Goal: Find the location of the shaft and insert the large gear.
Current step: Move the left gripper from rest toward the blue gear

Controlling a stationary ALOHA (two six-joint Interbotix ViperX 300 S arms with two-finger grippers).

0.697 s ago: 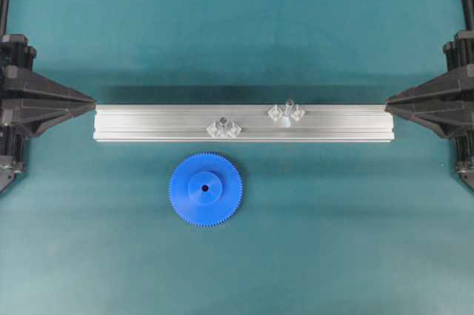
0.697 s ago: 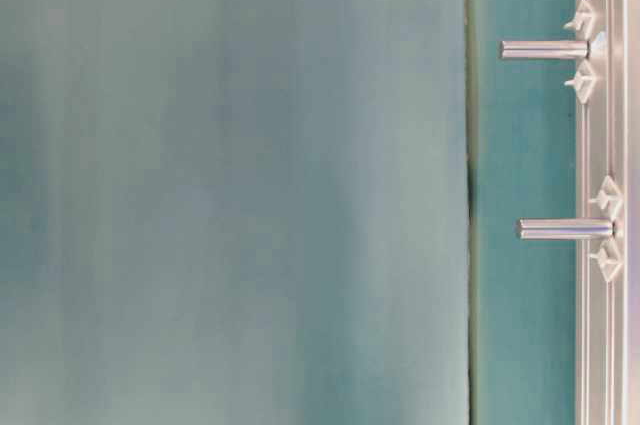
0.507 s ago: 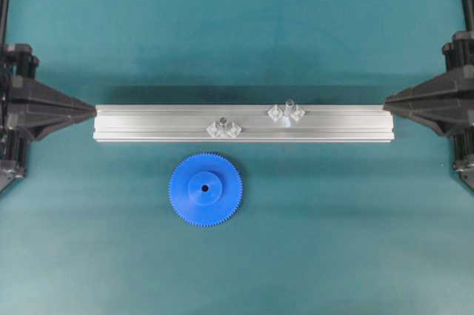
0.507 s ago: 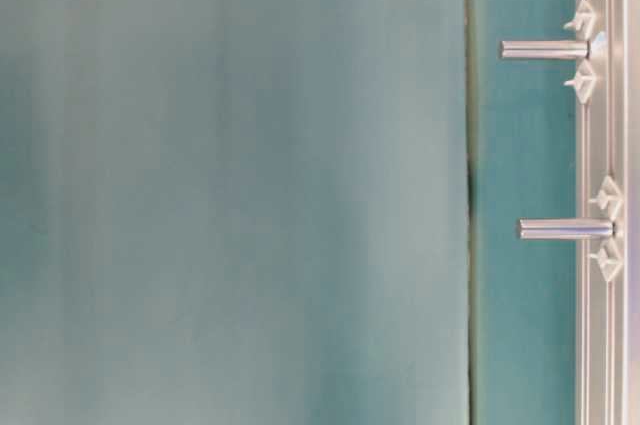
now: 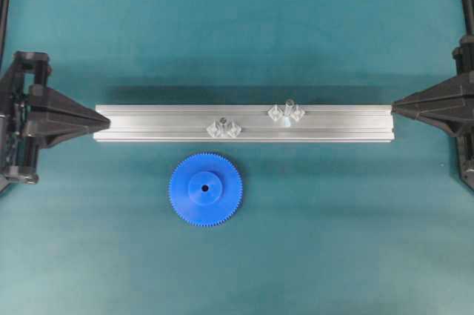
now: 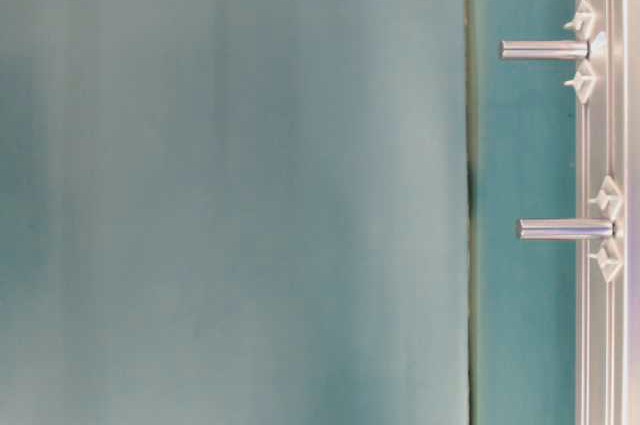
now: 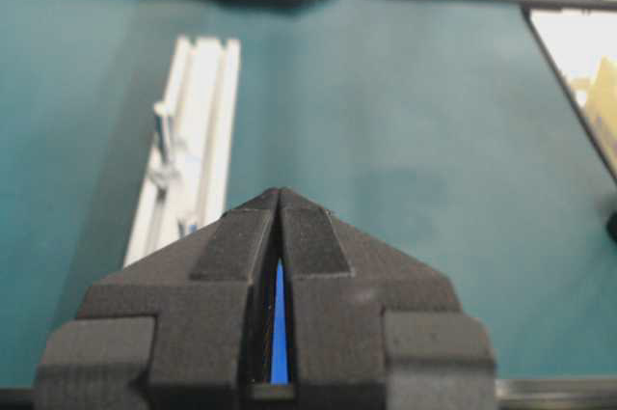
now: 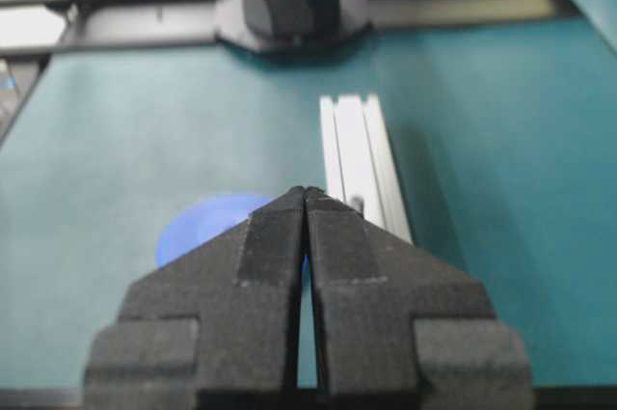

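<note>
Left gripper (image 5: 108,118) has advanced over the rail (image 5: 148,124) end, right gripper (image 5: 393,110) backed off; both pinched closed, empty. One large gear (image 5: 205,189), one shaft (image 5: 289,108), one stub (image 5: 222,124).

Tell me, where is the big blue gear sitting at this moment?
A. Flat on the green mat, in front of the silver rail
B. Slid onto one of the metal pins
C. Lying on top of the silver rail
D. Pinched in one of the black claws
A. In the overhead view the large gear lies flat on the mat, apart from the rail, and neither the left gripper nor the right gripper holds anything.
</note>
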